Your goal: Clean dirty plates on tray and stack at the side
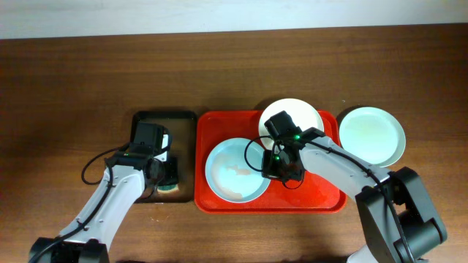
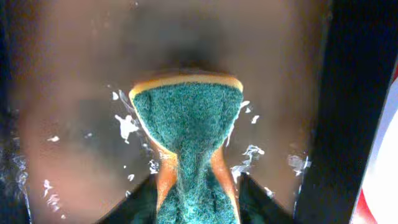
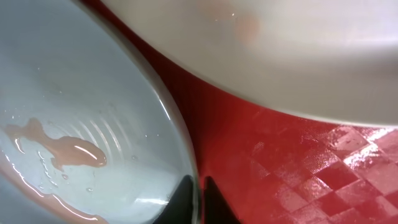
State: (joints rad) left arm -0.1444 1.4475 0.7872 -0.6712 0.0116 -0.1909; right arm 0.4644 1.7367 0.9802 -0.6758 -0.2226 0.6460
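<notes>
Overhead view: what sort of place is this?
Probably a lab tabletop staged for dishwashing practice: a wooden table, a red tray with plates, and a sponge on a wet brown tray.

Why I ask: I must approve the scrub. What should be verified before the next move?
1. Right gripper closed on the blue plate's rim: ok.
2. Sponge firmly held by left gripper: cannot tell.
3. Blue plate clean: not ok, red smear.
4. Blue plate on the red tray: ok.
5. Mint plate set aside on the table: ok.
6. White plate clean: cannot tell.
</notes>
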